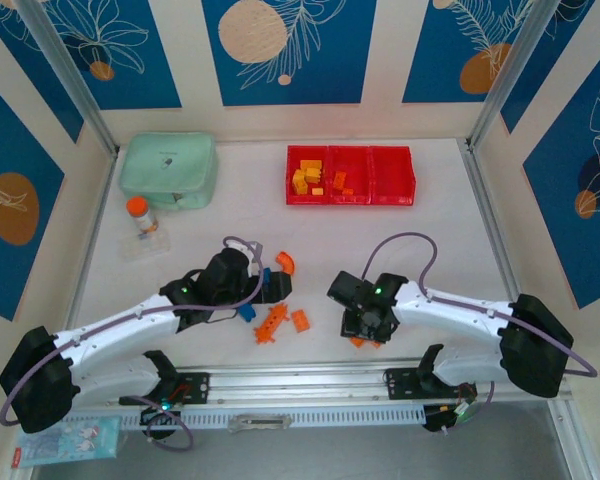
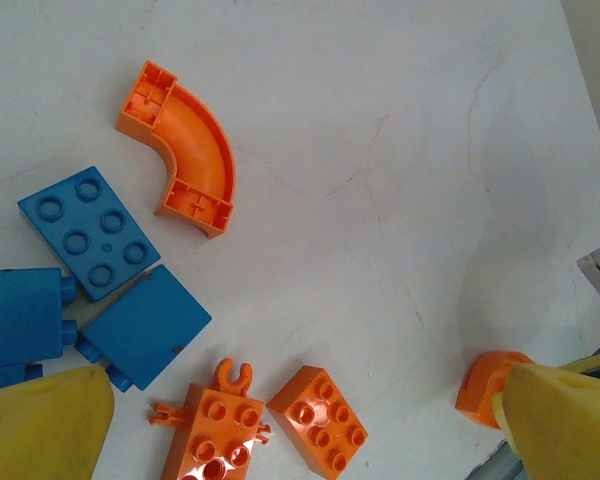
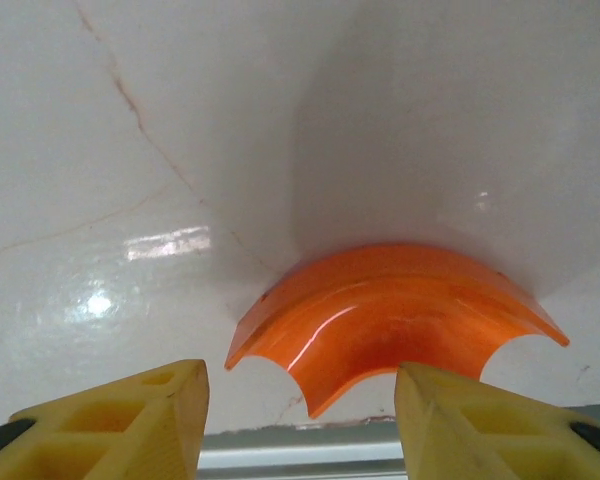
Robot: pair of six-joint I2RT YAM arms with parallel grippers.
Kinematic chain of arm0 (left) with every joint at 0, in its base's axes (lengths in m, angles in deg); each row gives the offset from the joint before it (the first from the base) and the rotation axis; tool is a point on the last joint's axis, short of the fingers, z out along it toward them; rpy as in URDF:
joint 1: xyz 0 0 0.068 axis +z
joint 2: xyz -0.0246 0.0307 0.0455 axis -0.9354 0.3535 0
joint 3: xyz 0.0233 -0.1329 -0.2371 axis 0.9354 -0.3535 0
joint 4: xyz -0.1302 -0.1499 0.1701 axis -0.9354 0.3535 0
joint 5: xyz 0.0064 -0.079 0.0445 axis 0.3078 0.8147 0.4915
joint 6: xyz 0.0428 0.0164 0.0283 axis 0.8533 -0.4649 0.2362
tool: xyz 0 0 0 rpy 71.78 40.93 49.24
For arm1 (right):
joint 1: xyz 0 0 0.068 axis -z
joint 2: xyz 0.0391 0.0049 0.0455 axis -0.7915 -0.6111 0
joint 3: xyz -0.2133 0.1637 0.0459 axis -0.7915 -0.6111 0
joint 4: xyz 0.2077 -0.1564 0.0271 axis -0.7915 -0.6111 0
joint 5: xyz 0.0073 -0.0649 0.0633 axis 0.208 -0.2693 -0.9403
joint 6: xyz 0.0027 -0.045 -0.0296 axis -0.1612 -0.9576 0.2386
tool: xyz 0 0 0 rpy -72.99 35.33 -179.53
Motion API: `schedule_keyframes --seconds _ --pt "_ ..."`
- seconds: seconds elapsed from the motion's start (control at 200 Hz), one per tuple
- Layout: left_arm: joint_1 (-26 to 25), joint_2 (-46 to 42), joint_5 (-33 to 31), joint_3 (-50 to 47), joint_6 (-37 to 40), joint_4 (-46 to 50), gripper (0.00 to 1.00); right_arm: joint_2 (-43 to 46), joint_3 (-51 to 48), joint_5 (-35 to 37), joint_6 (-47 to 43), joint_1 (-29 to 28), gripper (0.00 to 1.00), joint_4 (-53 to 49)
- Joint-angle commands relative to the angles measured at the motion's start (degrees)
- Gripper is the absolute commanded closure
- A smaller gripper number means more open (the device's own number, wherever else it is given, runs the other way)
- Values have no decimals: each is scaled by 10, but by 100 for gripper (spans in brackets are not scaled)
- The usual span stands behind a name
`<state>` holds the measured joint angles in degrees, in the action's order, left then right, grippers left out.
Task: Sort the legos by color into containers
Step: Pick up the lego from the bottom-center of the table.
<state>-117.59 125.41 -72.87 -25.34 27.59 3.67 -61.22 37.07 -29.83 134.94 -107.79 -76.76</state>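
Orange and glossy, one curved arch piece (image 3: 395,320) lay on the white worktop (image 3: 180,120), its hollow curve facing the wrist camera. It sat between the yellow fingers (image 3: 130,420) of the right gripper (image 3: 300,425). The jaws stood apart around it. Whether the right-hand finger touched it could not be told, since the arch's lower edge ran out of sight behind that finger. From above, the gripper's body covered nearly all of the piece.

The left gripper (image 2: 300,400) had its jaws spread wide over a scatter of bricks: a second orange arch (image 2: 180,150), a blue studded brick (image 2: 88,232), a blue brick on its side (image 2: 145,325) and an orange brick (image 2: 318,415). More blue pieces (image 2: 20,320) were cut off at the frame's edge, and the long studded orange piece (image 2: 215,435) ran off the bottom. Another orange lump (image 2: 485,385) was half hidden behind a finger — its shape unclear.

Farther back, the red containers (image 1: 350,202) held small pieces in the left and middle bins, yellow or orange — too small to tell apart. A mint-green case (image 1: 168,170) and an orange-capped bottle (image 1: 138,210) stood to the left of them.
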Motion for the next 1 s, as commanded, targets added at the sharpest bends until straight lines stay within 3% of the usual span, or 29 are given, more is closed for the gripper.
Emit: schedule_keyframes --seconds 0.0,0.275,0.575,0.865,0.995 --pt "-5 -4 -7 -2 -4 -3 1 -20 3 19 25 -3 49 9" --pt "-5 -8 -14 -2 -3 3 1 -66 18 36 27 -6 60 19" --pt "-5 -12 -18 1 -1 12 1 -101 26 31 14 -10 79 33" --pt "-5 -24 -27 -1 -1 19 1 -100 39 37 8 -14 98 30" --pt "-5 -24 -30 0 1 17 1 -88 42 38 -2 -8 100 27"
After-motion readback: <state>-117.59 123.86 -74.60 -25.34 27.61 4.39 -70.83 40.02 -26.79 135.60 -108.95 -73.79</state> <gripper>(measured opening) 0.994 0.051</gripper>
